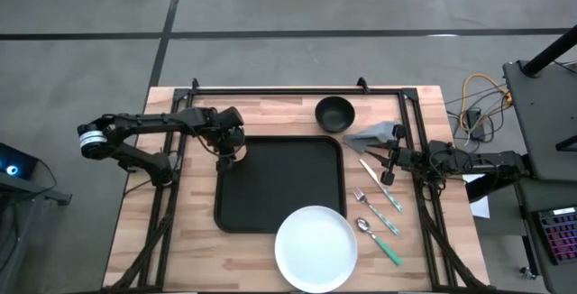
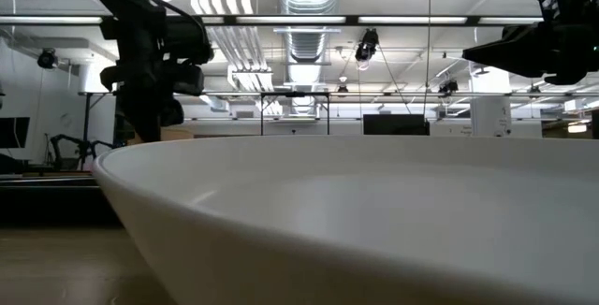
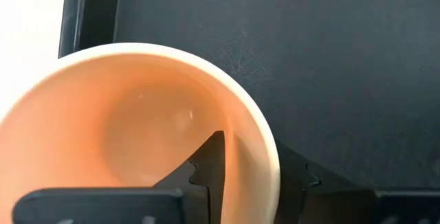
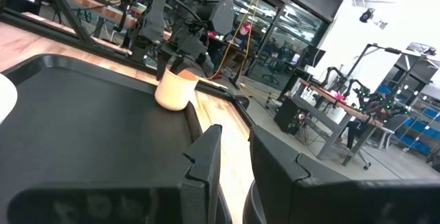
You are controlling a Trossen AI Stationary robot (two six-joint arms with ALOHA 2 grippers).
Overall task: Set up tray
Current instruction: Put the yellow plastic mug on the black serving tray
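Tray [image 1: 279, 184] is seen at table [image 1: 180, 258] centre: large, flat, matte black, rectangular, rounded corners, low raised rim, faint scuffs visible on the surface in the left wrist view.

White plate [image 1: 315, 248] is placed at the tray's 5 o'clock, overlapping its near rim; the low view is filled by it.

Left gripper [image 1: 227, 152] is positioned over the tray's 10 o'clock corner, pinched on the wall of a peach cup [image 3: 130, 128], one finger [image 3: 206, 172] inside, one outside. Whether the cup is touching the tray cannot be told.

Right gripper [image 1: 388, 156] is held at the tray's 3 o'clock, off the tray, fingers spread, nothing between them.

Black bowl [image 1: 334, 114] is found at 1 o'clock, grey cloth [image 1: 374, 134] beside it. Cutlery [image 1: 379, 208] is laid at 4 o'clock, just beside the rim.
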